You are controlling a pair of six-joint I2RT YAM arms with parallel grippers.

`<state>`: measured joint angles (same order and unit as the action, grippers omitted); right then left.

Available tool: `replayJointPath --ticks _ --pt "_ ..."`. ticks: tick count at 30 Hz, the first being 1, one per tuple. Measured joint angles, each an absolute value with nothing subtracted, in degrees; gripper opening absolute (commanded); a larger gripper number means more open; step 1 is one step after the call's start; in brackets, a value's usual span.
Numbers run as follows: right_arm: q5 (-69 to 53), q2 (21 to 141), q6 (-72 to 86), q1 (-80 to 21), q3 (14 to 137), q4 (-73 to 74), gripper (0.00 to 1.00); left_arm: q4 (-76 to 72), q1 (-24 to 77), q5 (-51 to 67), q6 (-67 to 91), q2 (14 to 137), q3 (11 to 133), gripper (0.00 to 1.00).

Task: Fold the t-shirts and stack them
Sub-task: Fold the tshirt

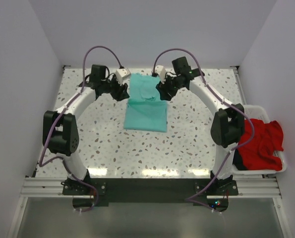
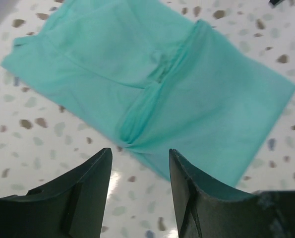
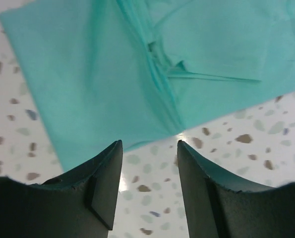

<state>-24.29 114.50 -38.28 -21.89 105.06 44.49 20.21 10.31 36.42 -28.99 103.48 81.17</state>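
Note:
The teal-green t-shirt [image 1: 146,101] lies folded into a long strip on the speckled table, with a bunched crease across its middle. It also shows in the left wrist view [image 2: 187,94] and the right wrist view [image 3: 112,84]. My left gripper [image 1: 121,92] is open and empty just left of the shirt's crease [image 2: 140,151]. My right gripper [image 1: 163,92] is open and empty just right of the crease [image 3: 149,144]. The bright red t-shirt [image 1: 261,141] lies crumpled in the white basket [image 1: 281,168] at the right.
The basket stands at the table's right edge beside the right arm. White walls close in the table on the left, back and right. The black arm-mount rail [image 1: 147,191] runs along the near edge.

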Motion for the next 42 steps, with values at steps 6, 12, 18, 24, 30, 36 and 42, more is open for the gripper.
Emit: replayJointPath --ticks 6,12,18,24,30,36,42 --pt "-32.71 109.71 -17.65 -26.28 92.14 41.21 0.47 17.17 13.82 45.8 -11.68 100.73 69.45 0.57" --pt "-39.77 111.96 -1.02 -27.53 83.15 34.92 0.44 10.59 14.76 53.25 3.38 104.22 59.02 0.57" --pt "-43.16 116.57 8.36 -25.96 78.89 27.66 0.43 2.22 14.5 57.39 12.05 109.43 54.74 0.57" --pt "-49.12 121.91 13.98 -21.21 77.06 22.9 0.41 -7.07 10.85 66.22 19.86 115.48 53.1 0.57" --pt "-52.38 121.91 13.78 -18.39 74.74 22.48 0.38 -13.67 7.68 71.0 24.8 116.16 48.69 0.57" --pt "-53.28 121.21 8.12 -17.58 74.43 26.81 0.38 -15.38 6.72 71.59 25.06 114.28 45.39 0.55" --pt "-50.15 117.23 -1.41 -17.63 75.02 36.01 0.39 -6.13 6.72 69.14 16.78 108.31 44.27 0.51"
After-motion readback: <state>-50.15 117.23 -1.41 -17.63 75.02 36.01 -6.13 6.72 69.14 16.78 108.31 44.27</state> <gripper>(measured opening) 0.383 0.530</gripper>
